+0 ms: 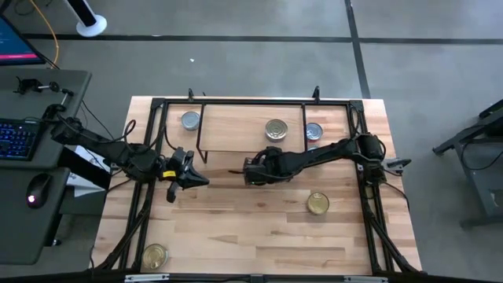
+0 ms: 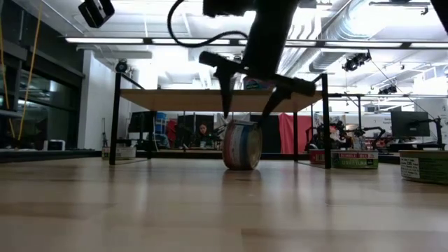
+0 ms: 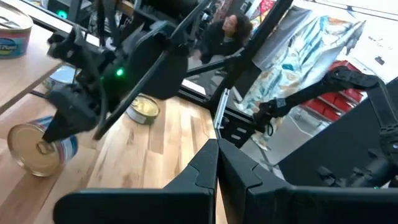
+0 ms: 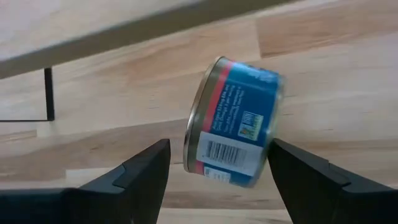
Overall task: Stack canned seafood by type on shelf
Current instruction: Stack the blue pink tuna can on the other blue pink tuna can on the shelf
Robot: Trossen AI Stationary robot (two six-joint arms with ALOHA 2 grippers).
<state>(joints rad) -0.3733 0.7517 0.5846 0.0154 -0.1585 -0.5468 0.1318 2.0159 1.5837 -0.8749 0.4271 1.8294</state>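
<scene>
A blue-labelled tin point(image 4: 233, 127) with a gold top point(image 3: 34, 152) stands on its rim on the table in front of the shelf point(image 1: 251, 126), tilted. My right gripper point(image 4: 219, 144) is open above it, with one finger on each side point(image 2: 246, 115). One tin point(image 1: 276, 130) sits flat on the shelf top. Three grey-topped tins point(image 1: 190, 120) point(image 1: 313, 130) rest on the table by the shelf's legs. Two gold-topped tins point(image 1: 317, 203) point(image 1: 155, 255) lie flat nearer the front. My left gripper point(image 1: 189, 179) is shut and hovers left of the shelf's front, touching nothing. My right gripper comes at the on-edge tin from above, its fingers straddling the tin's two flat faces. A gap shows between one finger point(image 4: 146, 165) and the tin's gold top. Whether the other finger point(image 4: 298, 168) touches the tin's bottom face I cannot tell.
Black frame rails point(image 1: 145, 181) point(image 1: 369, 196) run along the table's left and right sides. The shelf's thin black legs point(image 2: 114, 126) point(image 2: 325, 119) stand just behind the tin. A desk with keyboard and mouse point(image 1: 31, 189) lies left of the table. A person point(image 3: 230, 28) sits beyond the table.
</scene>
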